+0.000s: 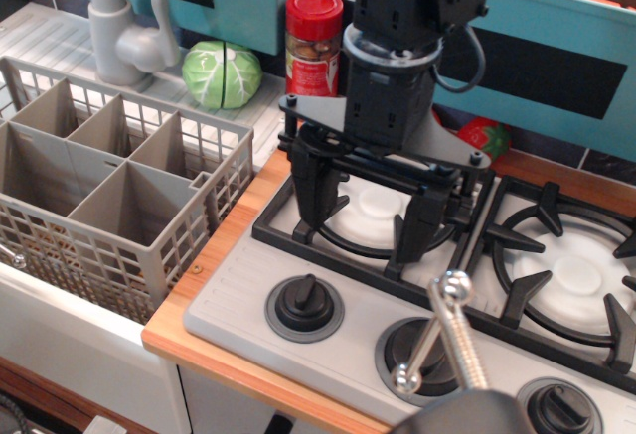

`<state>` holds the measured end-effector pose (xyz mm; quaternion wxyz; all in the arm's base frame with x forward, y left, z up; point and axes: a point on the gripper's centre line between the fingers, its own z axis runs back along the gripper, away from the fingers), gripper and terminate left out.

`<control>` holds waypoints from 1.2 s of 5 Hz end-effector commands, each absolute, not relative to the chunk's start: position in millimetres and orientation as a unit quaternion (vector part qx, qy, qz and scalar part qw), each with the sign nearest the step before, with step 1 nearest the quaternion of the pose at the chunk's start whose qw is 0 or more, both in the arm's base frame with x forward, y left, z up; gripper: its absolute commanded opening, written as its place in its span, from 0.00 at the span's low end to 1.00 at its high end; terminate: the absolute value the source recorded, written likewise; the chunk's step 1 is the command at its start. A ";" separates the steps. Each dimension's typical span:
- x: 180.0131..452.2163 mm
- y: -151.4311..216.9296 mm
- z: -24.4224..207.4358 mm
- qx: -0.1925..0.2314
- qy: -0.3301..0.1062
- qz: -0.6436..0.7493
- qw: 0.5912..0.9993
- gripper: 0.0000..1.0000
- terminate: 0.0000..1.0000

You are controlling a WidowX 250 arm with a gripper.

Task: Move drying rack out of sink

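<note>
My black gripper [368,220] hangs with jaws apart right of the grey-beige lattice plastic drying rack [109,191], which sits in the white-rimmed sink [60,330]; light, stiff, I'd pinch its near wall.

The drying rack [109,191] is cut off by the left edge at 9 o'clock, so its full width is not visible, and it covers the sink [89,340] floor completely. The tap [124,27] loses its top at 11 o'clock. The arm above the gripper [368,217] leaves the picture at 12 o'clock. The strawberry [485,139] is half hidden behind the gripper plate. The right burner [576,275] is cut at 3 o'clock. A blurred metal rod [437,340] stands at 5 o'clock.
</note>
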<state>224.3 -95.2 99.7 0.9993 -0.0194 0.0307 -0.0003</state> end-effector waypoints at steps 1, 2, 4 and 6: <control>224.3 -95.2 99.7 -0.019 0.031 0.000 0.999 1.00 0.00; 229.5 -51.2 100.8 -0.021 -0.005 -0.008 1.000 1.00 0.00; 240.6 48.6 106.0 -0.024 -0.026 -0.020 0.999 1.00 0.00; 244.9 116.0 75.5 -0.013 -0.023 -0.022 0.999 1.00 0.00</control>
